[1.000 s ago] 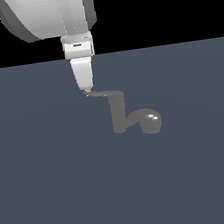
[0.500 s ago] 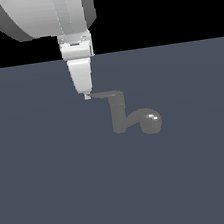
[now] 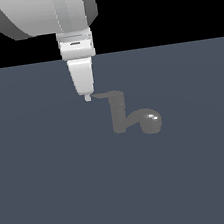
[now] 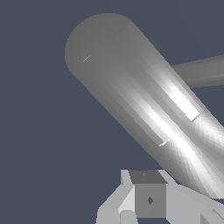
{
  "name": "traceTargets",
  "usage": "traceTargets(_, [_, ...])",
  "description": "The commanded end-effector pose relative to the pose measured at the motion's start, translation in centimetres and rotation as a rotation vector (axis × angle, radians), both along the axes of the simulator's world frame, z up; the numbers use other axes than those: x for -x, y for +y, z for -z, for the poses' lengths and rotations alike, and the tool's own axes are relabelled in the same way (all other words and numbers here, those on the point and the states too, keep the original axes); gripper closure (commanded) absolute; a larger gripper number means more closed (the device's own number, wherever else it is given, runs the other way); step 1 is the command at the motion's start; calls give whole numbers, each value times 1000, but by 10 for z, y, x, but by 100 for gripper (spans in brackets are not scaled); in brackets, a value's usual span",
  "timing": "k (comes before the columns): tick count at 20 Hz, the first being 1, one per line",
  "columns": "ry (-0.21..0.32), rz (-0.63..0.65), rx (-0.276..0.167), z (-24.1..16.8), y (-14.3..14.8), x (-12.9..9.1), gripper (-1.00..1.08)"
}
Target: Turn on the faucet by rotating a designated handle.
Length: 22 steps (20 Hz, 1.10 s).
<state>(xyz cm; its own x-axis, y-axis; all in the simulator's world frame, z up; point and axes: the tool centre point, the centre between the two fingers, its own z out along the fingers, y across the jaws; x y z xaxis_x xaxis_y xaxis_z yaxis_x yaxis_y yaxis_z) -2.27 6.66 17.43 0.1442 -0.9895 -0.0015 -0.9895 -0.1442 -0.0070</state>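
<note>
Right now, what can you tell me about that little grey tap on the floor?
The tap is a small, dull grey, metal-looking fixture standing upright on the flat dark surface. It has a round post, a short arm sloping to a glossy round bulb on the exterior view's right, and a thin lever pointing from the post's top to that view's left. The robot's gripper hangs at the lever's tip; actual contact cannot be told.

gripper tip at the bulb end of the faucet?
No, the gripper sits at the tip of the handle, on the opposite side of the post from the bulb.
</note>
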Motion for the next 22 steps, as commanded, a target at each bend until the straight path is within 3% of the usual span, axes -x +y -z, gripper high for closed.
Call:
traceTargets(1, [4, 12, 2, 1, -13, 8, 108])
traceTargets(15, [7, 12, 2, 1, -46, 47, 108])
traceTargets(17, [3, 1, 1, 0, -37, 44, 108])
traceTargets(22, [4, 5, 1, 0, -69, 47, 108])
